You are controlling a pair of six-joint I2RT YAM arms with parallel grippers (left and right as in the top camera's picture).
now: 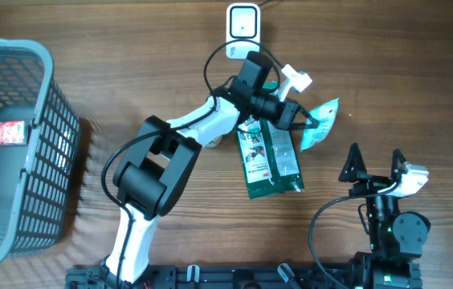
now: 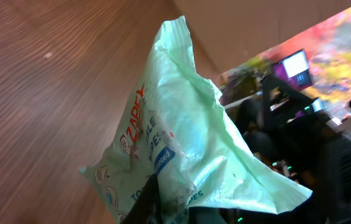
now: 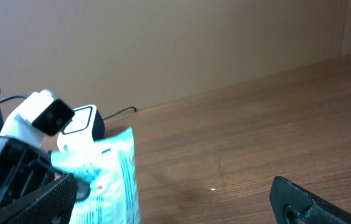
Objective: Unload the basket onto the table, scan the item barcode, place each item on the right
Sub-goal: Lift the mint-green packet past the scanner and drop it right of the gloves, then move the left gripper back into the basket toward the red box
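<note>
Wooden bench (image 1: 419, 72), wipes pack (image 1: 323, 120) held right of centre.
Our left hand (image 1: 303, 122) pinches one edge; we judge the film soft, light, slippery, best gripped at a seam. Right hand (image 1: 375, 164) gapes empty, lower right.

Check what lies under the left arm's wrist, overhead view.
A dark green pouch lies flat on the table, its upper edge hidden beneath the wrist. The left end effector holds a pale green wipes pack.
</note>
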